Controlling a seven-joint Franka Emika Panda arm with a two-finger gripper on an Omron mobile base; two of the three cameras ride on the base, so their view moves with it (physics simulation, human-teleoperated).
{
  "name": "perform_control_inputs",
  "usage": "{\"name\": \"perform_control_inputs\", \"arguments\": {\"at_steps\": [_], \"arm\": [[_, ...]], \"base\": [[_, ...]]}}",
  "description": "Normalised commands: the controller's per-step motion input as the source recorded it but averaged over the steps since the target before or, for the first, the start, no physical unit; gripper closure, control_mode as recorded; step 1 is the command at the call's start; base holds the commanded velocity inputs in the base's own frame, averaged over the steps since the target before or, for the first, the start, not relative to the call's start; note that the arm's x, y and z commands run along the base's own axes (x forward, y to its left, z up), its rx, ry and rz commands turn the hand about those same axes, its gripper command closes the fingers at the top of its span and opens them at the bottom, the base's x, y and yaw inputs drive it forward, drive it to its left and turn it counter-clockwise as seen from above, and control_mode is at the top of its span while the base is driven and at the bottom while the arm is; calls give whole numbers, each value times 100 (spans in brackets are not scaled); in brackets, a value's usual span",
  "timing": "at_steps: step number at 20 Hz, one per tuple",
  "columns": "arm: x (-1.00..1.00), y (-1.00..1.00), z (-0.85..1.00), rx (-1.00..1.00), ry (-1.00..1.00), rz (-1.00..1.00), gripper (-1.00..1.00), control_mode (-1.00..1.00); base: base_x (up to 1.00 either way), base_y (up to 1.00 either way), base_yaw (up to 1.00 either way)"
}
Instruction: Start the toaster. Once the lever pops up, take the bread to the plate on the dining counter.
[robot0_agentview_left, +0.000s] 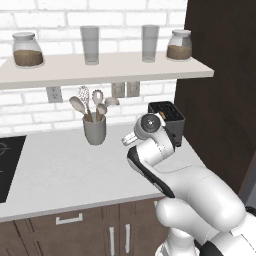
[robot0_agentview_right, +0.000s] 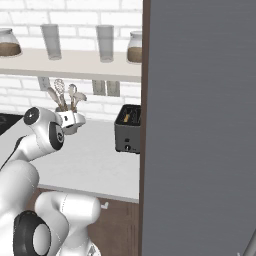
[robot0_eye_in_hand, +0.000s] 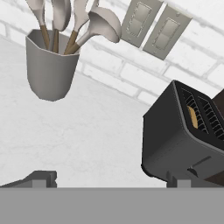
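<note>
Gripper (robot0_eye_in_hand: 111, 177) of the white arm, jaws spread wide and holding nothing, poised above the pale speckled wall counter (robot0_agentview_left: 60, 170) with its two dark fingertips (robot0_eye_in_hand: 43, 177) low in the hand view. Small boxy black toaster (robot0_eye_in_hand: 183, 135) stands just ahead and to one side, at the counter's far right end beside a tall dark brown panel (robot0_agentview_left: 220, 100); open counter surface lies between the fingertips and the toaster's matte front face. Tan-brown bread slice (robot0_eye_in_hand: 191, 117) sits down in one of the two ribbed top slots, only its upper edge showing (the rest is hidden inside the body). Toaster lever and knobs are hard to make out; a thin slot marks the near face.

Grey faceted utensil cup (robot0_eye_in_hand: 49, 65), filled with wooden-handled spoons and a whisk, stands well apart to the left of the toaster, near the white brick wall (robot0_agentview_left: 30, 107). Two pale switch plates (robot0_eye_in_hand: 153, 26) are set in the brick above. In the right base view a broad flat grey panel (robot0_agentview_right: 200, 125) cuts off the toaster's right side. Cream shelf (robot0_agentview_left: 100, 70) above carries two clear glasses and two lidded jars. Black cooktop (robot0_agentview_left: 7, 165) is cropped at the left edge.
</note>
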Motion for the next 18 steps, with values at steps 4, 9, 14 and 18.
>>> {"name": "perform_control_inputs", "arguments": {"at_steps": [4, 9, 14, 18], "arm": [[0, 0, 0, 0, 0, 0, -100, -100], [0, 0, 0, 0, 0, 0, -100, -100], [0, 0, 0, 0, 0, 0, -100, -100], [0, 0, 0, 0, 0, 0, -100, -100]], "base": [[0, 0, 0], [0, 0, 0], [0, 0, 0], [0, 0, 0]]}}
